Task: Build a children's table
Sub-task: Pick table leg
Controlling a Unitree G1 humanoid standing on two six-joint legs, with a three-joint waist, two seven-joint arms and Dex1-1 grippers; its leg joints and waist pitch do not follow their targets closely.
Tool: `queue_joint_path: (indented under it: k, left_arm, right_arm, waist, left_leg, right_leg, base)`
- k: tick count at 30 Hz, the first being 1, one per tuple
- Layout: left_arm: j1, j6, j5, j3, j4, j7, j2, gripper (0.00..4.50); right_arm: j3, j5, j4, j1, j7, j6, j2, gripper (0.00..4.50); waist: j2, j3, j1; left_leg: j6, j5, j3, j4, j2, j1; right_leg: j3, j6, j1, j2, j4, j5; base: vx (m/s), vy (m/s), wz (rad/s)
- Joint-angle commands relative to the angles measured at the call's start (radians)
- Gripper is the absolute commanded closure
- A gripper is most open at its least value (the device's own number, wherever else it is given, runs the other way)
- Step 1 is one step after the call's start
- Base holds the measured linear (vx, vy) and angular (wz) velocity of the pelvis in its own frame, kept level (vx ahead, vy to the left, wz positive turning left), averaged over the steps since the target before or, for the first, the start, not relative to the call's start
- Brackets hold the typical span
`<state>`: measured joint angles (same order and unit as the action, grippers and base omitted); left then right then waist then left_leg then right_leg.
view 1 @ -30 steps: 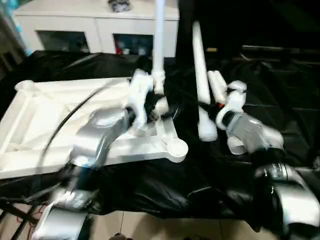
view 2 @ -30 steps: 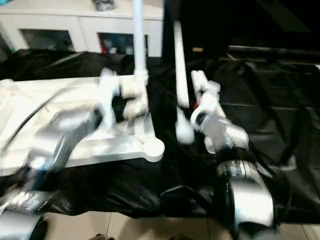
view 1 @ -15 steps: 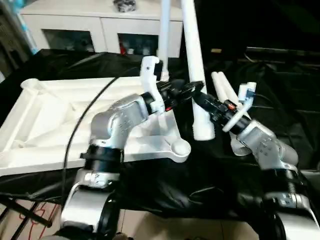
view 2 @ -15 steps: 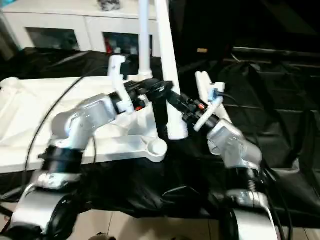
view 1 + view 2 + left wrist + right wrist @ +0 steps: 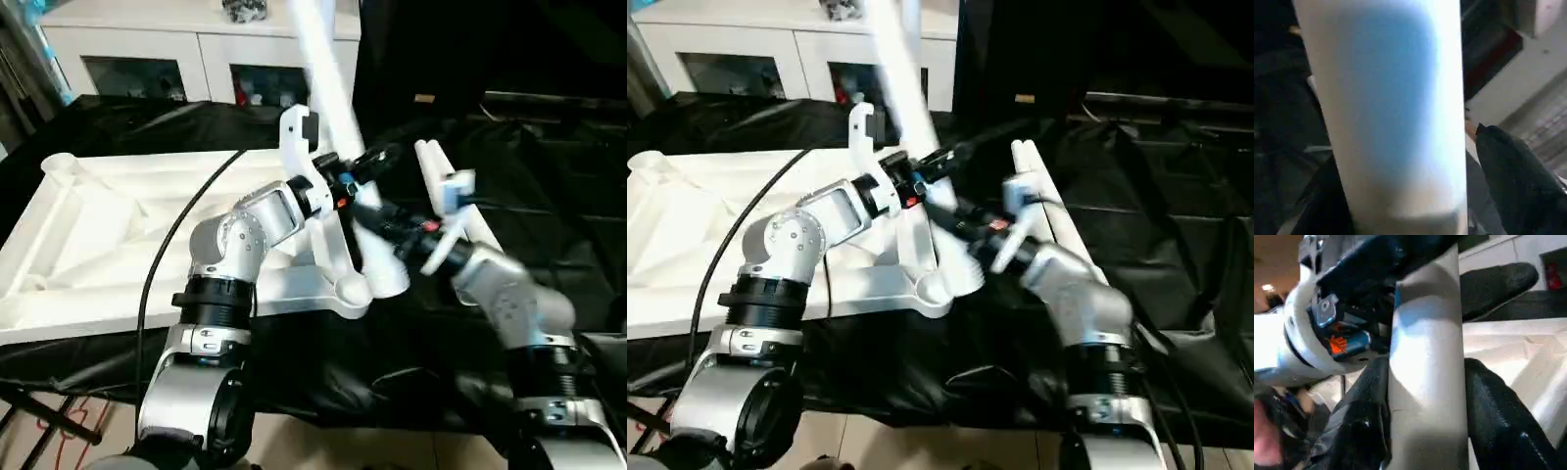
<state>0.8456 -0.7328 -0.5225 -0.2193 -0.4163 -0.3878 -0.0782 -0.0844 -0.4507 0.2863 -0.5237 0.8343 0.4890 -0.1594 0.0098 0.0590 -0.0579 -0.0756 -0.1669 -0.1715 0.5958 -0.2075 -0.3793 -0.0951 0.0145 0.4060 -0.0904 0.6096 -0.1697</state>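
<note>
The white tabletop (image 5: 98,225) lies underside up on the black-covered surface, left of centre. Its near right corner socket (image 5: 348,289) faces up. A long white leg (image 5: 328,98) stands tilted, top leaning left, with its lower end (image 5: 387,277) just right of that socket. My right gripper (image 5: 367,217) is shut on the leg low down; its black fingers (image 5: 1498,416) press both sides. Higher up, my left gripper (image 5: 358,166) stands open around the same leg, and a slim gap shows beside one finger (image 5: 1513,181). Two spare legs (image 5: 1058,211) lie behind my right wrist.
A white cabinet (image 5: 196,49) with glass doors stands behind the work surface. Black sheeting (image 5: 549,196) covers the surface to the right. A black cable (image 5: 167,264) loops over my left arm. The front edge drops to the floor (image 5: 294,441).
The held leg has tilted to the left and its lower end has swung toward the tabletop's near right corner. My right gripper has moved left with it. My left gripper's jaws have narrowed around it.
</note>
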Motion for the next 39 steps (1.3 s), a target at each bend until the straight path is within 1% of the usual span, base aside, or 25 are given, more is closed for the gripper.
queue_joint_path:
  k: [1,2,4,5,6,8,11,13,16,17,19,24,25,26,28,30,31,32,33,34,35,36,37,38,39]
  left_arm:
    - [0.032,0.003,0.007,-0.005,0.005,0.035,-0.004,1.31]
    - [0.041,0.015,0.015,-0.019,-0.01,0.076,-0.006,1.34]
    - [0.043,0.023,0.016,-0.024,-0.016,0.089,-0.007,1.54]
    - [0.046,0.033,0.022,-0.034,-0.029,0.117,-0.009,1.54]
    - [0.046,0.033,0.022,-0.034,-0.029,0.117,-0.009,1.65]
    - [0.048,0.041,0.029,-0.039,-0.038,0.142,-0.011,1.8]
    - [0.05,0.051,0.03,-0.046,-0.043,0.169,-0.015,2.07]
    - [0.05,0.055,0.032,-0.047,-0.044,0.18,-0.016,2.17]
    - [0.052,0.063,0.035,-0.044,-0.049,0.188,-0.018,2.5]
    - [0.052,0.064,0.036,-0.044,-0.051,0.188,-0.018,2.54]
    - [0.054,0.07,0.036,-0.046,-0.054,0.193,-0.021,2.59]
    - [0.05,0.081,0.042,-0.034,-0.051,0.188,-0.016,2.62]
    - [0.049,0.081,0.041,-0.032,-0.049,0.184,-0.014,2.62]
    - [0.048,0.083,0.042,-0.029,-0.048,0.18,-0.013,2.62]
    - [0.047,0.086,0.045,-0.024,-0.048,0.173,-0.009,2.62]
    - [0.041,0.097,0.061,0.011,-0.044,0.122,0.012,2.62]
    - [0.041,0.097,0.062,0.013,-0.044,0.119,0.013,2.62]
    - [0.031,0.108,0.072,0.051,-0.032,0.051,0.033,2.63]
    - [0.031,0.108,0.072,0.051,-0.032,0.051,0.033,2.64]
    - [0.029,0.111,0.076,0.059,-0.029,0.041,0.038,2.64]
    - [0.018,0.122,0.097,0.116,-0.01,-0.037,0.065,2.64]
    - [0.013,0.114,0.091,0.135,0.007,-0.08,0.075,2.64]
    - [0.013,0.101,0.079,0.144,0.02,-0.114,0.082,2.64]
    - [0.014,0.09,0.067,0.147,0.028,-0.139,0.086,2.64]
    - [0.014,0.078,0.048,0.154,0.04,-0.175,0.094,2.64]
  right_arm:
    - [0.023,0.049,0.014,-0.017,-0.066,-0.027,0.012,2.66]
    - [0.031,0.081,0.038,-0.03,-0.121,-0.053,0.036,2.66]
    - [0.035,0.08,0.034,-0.029,-0.119,-0.058,0.042,2.66]
    - [0.045,0.088,0.03,-0.026,-0.122,-0.065,0.052,2.66]
    - [0.045,0.088,0.03,-0.026,-0.122,-0.065,0.052,2.66]
    - [0.057,0.097,0.024,-0.023,-0.125,-0.07,0.056,2.66]
    - [0.077,0.11,0.02,-0.019,-0.13,-0.081,0.055,2.66]
    - [0.085,0.121,0.027,-0.018,-0.133,-0.091,0.054,2.66]
    - [0.09,0.128,0.038,-0.018,-0.135,-0.102,0.05,2.66]
    - [0.091,0.129,0.038,-0.018,-0.134,-0.102,0.048,2.66]
    - [0.09,0.126,0.032,-0.019,-0.133,-0.098,0.046,2.66]
    - [0.094,0.136,0.035,-0.024,-0.144,-0.099,0.041,2.66]
    - [0.092,0.135,0.04,-0.028,-0.147,-0.09,0.038,2.66]
    - [0.088,0.118,0.038,-0.03,-0.13,-0.069,0.035,2.31]
    - [0.086,0.102,0.033,-0.03,-0.107,-0.051,0.027,1.96]
    - [0.088,0.067,0.007,-0.027,-0.046,0.005,-0.011,1.87]
    - [0.089,0.066,0.006,-0.027,-0.042,0.009,-0.014,1.76]
    - [0.11,0.061,-0.019,-0.017,0.018,0.04,-0.061,1.63]
    - [0.11,0.061,-0.019,-0.017,0.018,0.04,-0.061,1.49]
    - [0.111,0.058,-0.022,-0.017,0.024,0.047,-0.067,1.49]
    - [0.12,0.035,-0.043,-0.011,0.081,0.091,-0.107,1.47]
    - [0.126,0.019,-0.059,-0.008,0.118,0.119,-0.134,1.47]
    - [0.128,0.001,-0.071,-0.007,0.148,0.147,-0.156,1.47]
    - [0.128,-0.012,-0.079,-0.009,0.167,0.165,-0.17,1.47]
    - [0.125,-0.028,-0.085,-0.013,0.183,0.188,-0.183,1.47]
  waist:
    - [-0.008,-0.077,-0.003]
    - [-0.006,-0.078,-0.002]
    - [-0.005,-0.078,-0.002]
    - [-0.005,-0.08,-0.006]
    - [-0.004,-0.08,-0.006]
    - [-0.003,-0.081,-0.008]
    - [-0.005,-0.083,-0.008]
    - [-0.006,-0.083,-0.008]
    - [-0.008,-0.081,-0.007]
    - [-0.007,-0.08,-0.007]
    - [-0.007,-0.079,-0.007]
    - [-0.007,-0.08,-0.007]
    - [-0.008,-0.081,-0.007]
    - [-0.008,-0.081,-0.006]
    - [-0.01,-0.08,-0.006]
    - [-0.01,-0.08,-0.01]
    - [-0.009,-0.081,-0.012]
    - [-0.012,-0.081,-0.012]
    - [-0.012,-0.082,-0.013]
    - [-0.011,-0.081,-0.012]
    - [-0.021,-0.081,-0.01]
    - [-0.02,-0.081,-0.013]
    - [-0.017,-0.081,-0.014]
    - [-0.019,-0.081,-0.015]
    - [-0.019,-0.081,-0.016]
  left_leg:
    - [0.041,-0.171,0.0,-0.059,-0.007,0.006]
    - [0.044,-0.174,0.0,-0.059,-0.01,0.009]
    - [0.045,-0.173,0.0,-0.059,-0.01,0.009]
    - [0.051,-0.167,0.0,-0.059,-0.013,0.011]
    - [0.054,-0.163,0.0,-0.059,-0.013,0.011]
    - [0.063,-0.14,0.002,-0.059,-0.015,0.008]
    - [0.072,-0.116,0.001,-0.058,-0.015,0.005]
    - [0.075,-0.117,0.0,-0.057,-0.013,0.005]
    - [0.077,-0.128,-0.002,-0.056,-0.012,0.005]
    - [0.074,-0.135,-0.002,-0.057,-0.012,0.006]
    - [0.072,-0.141,-0.001,-0.058,-0.014,0.006]
    - [0.074,-0.132,-0.001,-0.057,-0.013,0.005]
    - [0.074,-0.128,-0.001,-0.057,-0.013,0.005]
    - [0.075,-0.125,-0.001,-0.056,-0.013,0.005]
    - [0.081,-0.126,-0.001,-0.057,-0.013,0.006]
    - [0.089,-0.126,-0.002,-0.056,-0.013,0.007]
    - [0.089,-0.12,-0.001,-0.056,-0.014,0.005]
    - [0.088,-0.118,-0.001,-0.056,-0.012,0.004]
    - [0.089,-0.118,-0.001,-0.056,-0.013,0.005]
    - [0.086,-0.117,-0.001,-0.055,-0.014,0.004]
    - [0.09,-0.121,-0.003,-0.055,-0.013,0.004]
    - [0.093,-0.119,-0.001,-0.056,-0.013,0.006]
    - [0.093,-0.108,-0.002,-0.055,-0.016,0.005]
    - [0.095,-0.103,-0.003,-0.053,-0.016,0.005]
    - [0.096,-0.103,-0.003,-0.053,-0.015,0.004]
  right_leg:
    - [0.037,0.161,-0.063,-0.044,-0.088,-0.276]
    - [0.039,0.165,-0.058,-0.044,-0.088,-0.27]
    - [0.038,0.169,-0.059,-0.043,-0.087,-0.261]
    - [0.039,0.178,-0.058,-0.044,-0.084,-0.227]
    - [0.04,0.181,-0.057,-0.043,-0.083,-0.213]
    - [0.04,0.199,-0.062,-0.043,-0.076,-0.153]
    - [0.041,0.215,-0.066,-0.046,-0.069,-0.106]
    - [0.042,0.216,-0.067,-0.047,-0.07,-0.107]
    - [0.042,0.214,-0.066,-0.048,-0.074,-0.133]
    - [0.042,0.207,-0.066,-0.047,-0.076,-0.154]
    - [0.042,0.204,-0.065,-0.047,-0.077,-0.162]
    - [0.042,0.203,-0.066,-0.047,-0.075,-0.15]
    - [0.042,0.206,-0.066,-0.047,-0.074,-0.144]
    - [0.042,0.207,-0.066,-0.047,-0.074,-0.14]
    - [0.042,0.209,-0.067,-0.046,-0.074,-0.142]
    - [0.043,0.206,-0.067,-0.046,-0.076,-0.146]
    - [0.043,0.208,-0.068,-0.047,-0.073,-0.137]
    - [0.042,0.206,-0.07,-0.047,-0.074,-0.137]
    - [0.042,0.205,-0.07,-0.046,-0.073,-0.136]
    - [0.043,0.207,-0.069,-0.048,-0.072,-0.132]
    - [0.043,0.204,-0.07,-0.047,-0.075,-0.141]
    - [0.042,0.204,-0.072,-0.048,-0.074,-0.15]
    - [0.044,0.208,-0.07,-0.048,-0.07,-0.142]
    - [0.045,0.216,-0.07,-0.048,-0.069,-0.128]
    - [0.045,0.218,-0.07,-0.048,-0.068,-0.128]
  base:
    - [0.0,0.0,0.0]
    - [0.0,0.0,0.0]
    - [0.0,0.0,0.0]
    - [0.0,0.0,0.0]
    - [0.0,0.0,0.0]
    - [0.0,0.0,0.0]
    - [0.0,0.0,0.0]
    - [0.0,0.0,0.0]
    - [0.0,0.0,0.0]
    - [0.0,0.0,0.0]
    - [0.0,0.0,0.0]
    - [0.0,0.0,0.0]
    - [0.0,0.0,0.0]
    - [0.0,0.0,0.0]
    - [0.0,0.0,0.0]
    - [0.0,0.0,0.0]
    - [0.0,0.0,0.0]
    - [0.0,0.0,0.0]
    - [0.0,0.0,0.0]
    - [0.0,0.0,0.0]
    - [0.0,0.0,0.0]
    - [0.0,0.0,0.0]
    - [0.0,0.0,0.0]
    - [0.0,0.0,0.0]
    - [0.0,0.0,0.0]
